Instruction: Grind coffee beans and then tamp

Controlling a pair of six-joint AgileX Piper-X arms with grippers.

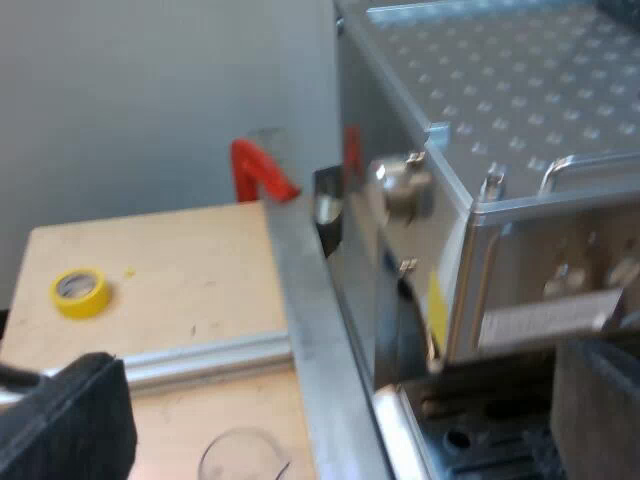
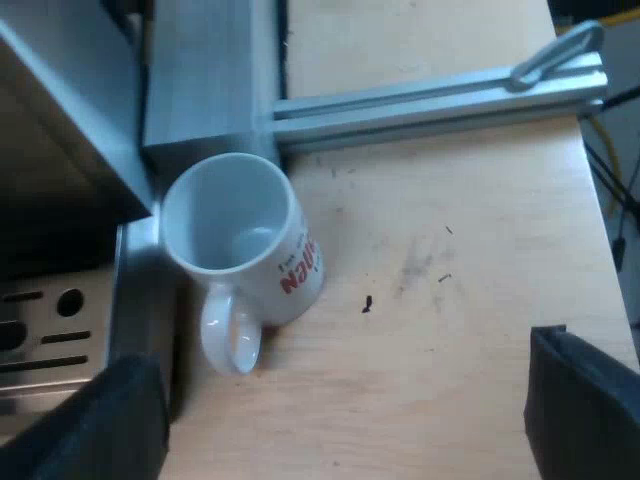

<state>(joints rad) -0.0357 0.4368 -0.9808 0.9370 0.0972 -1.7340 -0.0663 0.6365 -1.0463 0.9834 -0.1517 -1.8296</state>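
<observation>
Both hands gape empty. The left hand point(image 1: 330, 425) hangs beside the espresso machine point(image 1: 480, 120), above a measuring glass point(image 1: 240, 455); the right hand point(image 2: 340, 420) is above the mug point(image 2: 240, 235) by the drip tray point(image 2: 50, 320). Swinging low could topple either.

Plywood top point(image 2: 450, 330), aluminium rails point(image 2: 430, 95) and yellow tape point(image 1: 86, 306) suggest a workshop bench.

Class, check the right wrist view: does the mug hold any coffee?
No, the mug is empty, its white inside bare down to the bottom.
</observation>
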